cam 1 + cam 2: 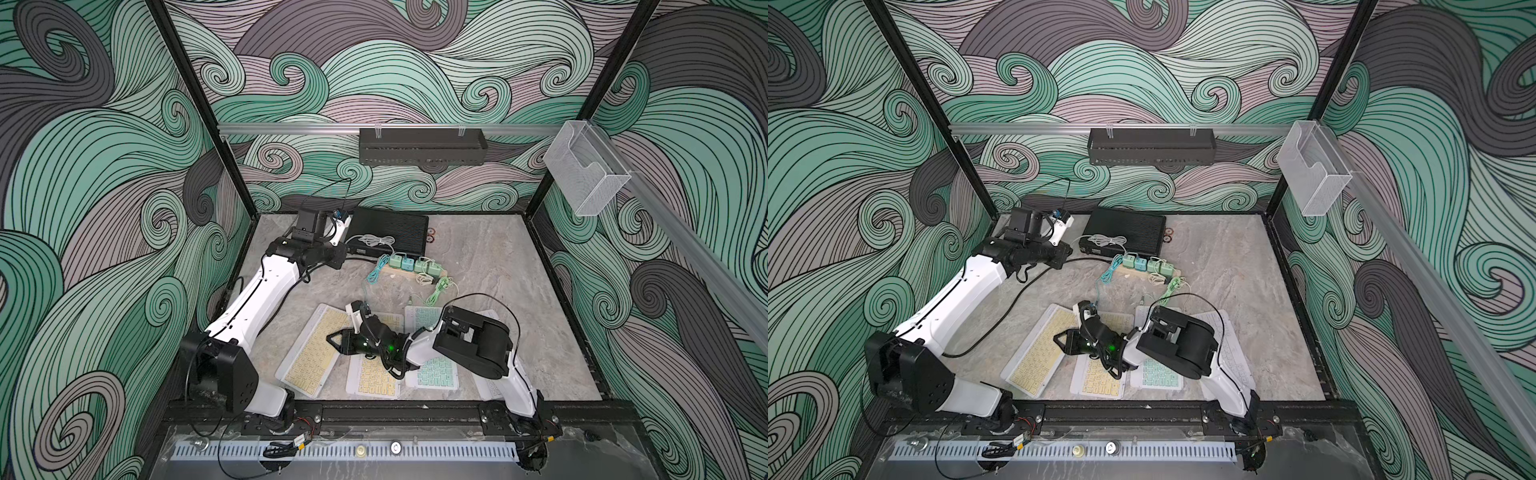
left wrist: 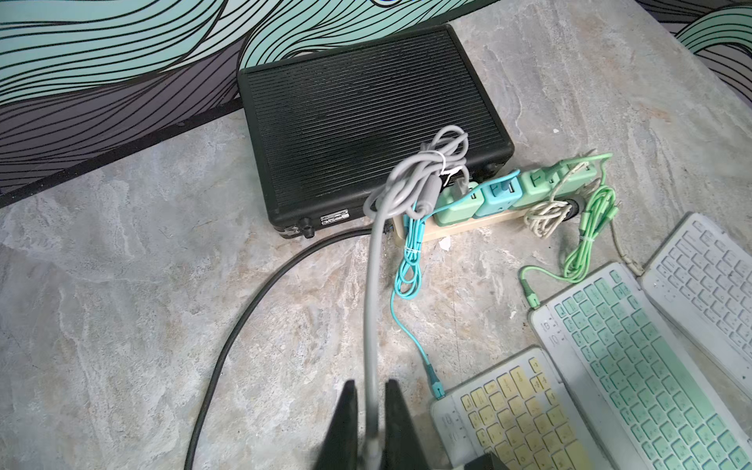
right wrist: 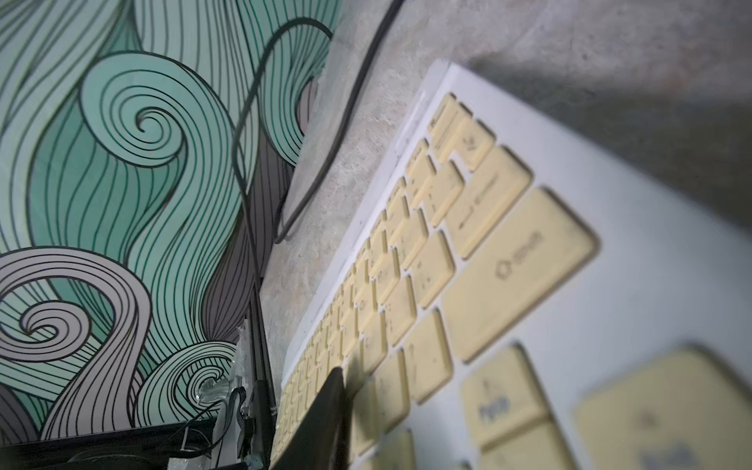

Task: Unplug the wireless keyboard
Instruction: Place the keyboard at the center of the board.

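Left tool [image 2: 371, 386] tight on grey cable [image 2: 369, 285], open tabletop [image 2: 122, 325] just beside.

A robotics lab test cell: a marble-look tabletop [image 1: 498, 291] boxed in by wave-patterned wall panels [image 1: 395, 62] on black framing [image 1: 201, 104], a left arm [image 1: 257, 299] and a right arm [image 1: 515, 382] bolted to the mounting rail [image 1: 395, 411] along its near edge.
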Robot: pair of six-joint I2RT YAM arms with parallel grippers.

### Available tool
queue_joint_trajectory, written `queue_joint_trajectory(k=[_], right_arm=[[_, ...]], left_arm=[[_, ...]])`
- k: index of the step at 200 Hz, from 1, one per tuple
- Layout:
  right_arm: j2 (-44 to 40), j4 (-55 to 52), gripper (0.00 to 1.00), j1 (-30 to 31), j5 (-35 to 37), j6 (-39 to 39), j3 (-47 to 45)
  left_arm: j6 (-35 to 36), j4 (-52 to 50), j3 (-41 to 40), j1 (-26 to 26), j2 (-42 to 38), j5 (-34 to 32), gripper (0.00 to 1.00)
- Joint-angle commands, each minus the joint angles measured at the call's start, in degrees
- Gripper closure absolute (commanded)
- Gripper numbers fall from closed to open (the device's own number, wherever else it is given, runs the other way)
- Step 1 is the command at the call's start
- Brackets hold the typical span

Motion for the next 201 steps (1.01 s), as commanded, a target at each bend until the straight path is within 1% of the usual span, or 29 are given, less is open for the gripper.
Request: queue_joint_trajectory(k=[1,23,60,82,105,125,147,166,175,201], right_arm=[[0.6,-7.4,0.55,-0.2,0.7,-2.8,-0.9],[-1.4,-10.5,0.47,-0.4,1.8,-4.9,-0.7],[-6.2,-24.1,0.34,-1.0,6.0,-11.7,2.1],[-7.9,-25.2,0.32,-2.1,6.7,-13.1,1.3],[-9.4,-25.5,0.31,-2.6,7.0,-14.0,0.4],[-12.4,-25.7,0.32,-2.6,7.6,-15.5,-0.8],[-19.0,-25.8,0.32,-2.7,9.2,-18.8,-3.4],[-27.9,-30.2,0.35,-3.2,11.1,-22.7,-5.1],[-32.1,-32.9,0.35,-3.3,12.2,-24.4,-5.7],[-46.3,-44.7,0.34,-3.2,18.2,-30.3,-7.0]], left_arm=[[-0.4,-0.9,2.3,-0.2,-0.2,0.0,1.00],[-0.4,-0.9,2.3,-0.2,-0.1,0.0,1.00],[-0.4,-0.9,2.3,-0.2,-0.1,-0.1,1.00],[-0.4,-0.9,2.4,-0.2,-0.2,0.1,1.00],[-0.4,-0.9,2.4,-0.2,-0.3,0.1,1.00],[-0.5,-0.9,2.4,-0.2,-0.5,0.2,1.00],[-0.5,-0.9,2.4,-0.2,-0.5,0.3,1.00],[-0.4,-1.0,2.6,-0.2,-0.2,0.5,1.00],[-0.4,-1.2,2.7,-0.2,-0.4,0.5,0.94],[-0.4,-0.7,2.0,-0.2,-1.3,1.1,0.87]])
